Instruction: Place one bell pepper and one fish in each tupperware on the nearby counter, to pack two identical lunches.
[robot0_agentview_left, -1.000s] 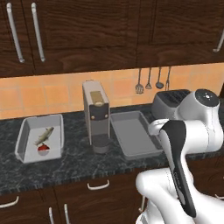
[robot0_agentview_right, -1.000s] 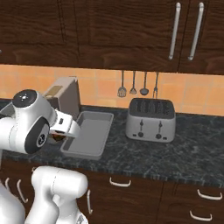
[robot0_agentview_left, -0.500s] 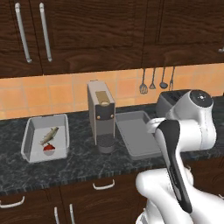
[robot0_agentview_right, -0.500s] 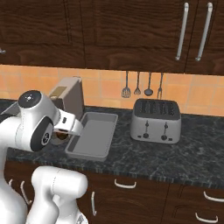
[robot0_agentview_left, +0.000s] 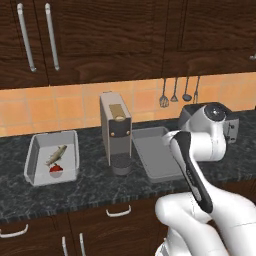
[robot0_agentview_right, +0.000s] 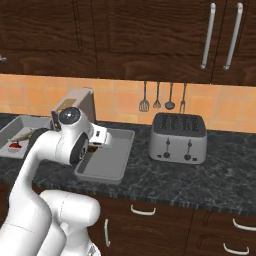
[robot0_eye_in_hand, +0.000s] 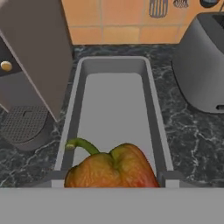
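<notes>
In the hand view an orange-red bell pepper (robot0_eye_in_hand: 111, 168) with a green stem sits between the fingertips of my gripper (robot0_eye_in_hand: 113, 177), which is shut on it. Just beyond it lies an empty light-grey tupperware (robot0_eye_in_hand: 113, 105), lengthwise. From the right base view the gripper (robot0_agentview_right: 94, 146) hangs over the near left end of that tupperware (robot0_agentview_right: 107, 162). The second tupperware (robot0_agentview_left: 31, 160) stands to the left on the dark speckled counter (robot0_agentview_left: 90, 192). It holds a fish (robot0_agentview_left: 56, 154) and a red bell pepper (robot0_agentview_left: 56, 168). My arm covers part of the empty tupperware (robot0_agentview_left: 155, 157).
A grey coffee machine (robot0_agentview_left: 116, 131) stands between the two containers, close to the empty one's left side. A silver toaster (robot0_agentview_right: 178, 137) sits to its right. Utensils (robot0_agentview_right: 157, 97) hang on the orange tiled wall. Dark cabinets hang above.
The whole picture has shifted a little as the camera moved. The hand keeps the pepper and stays over the near end of the empty container.
</notes>
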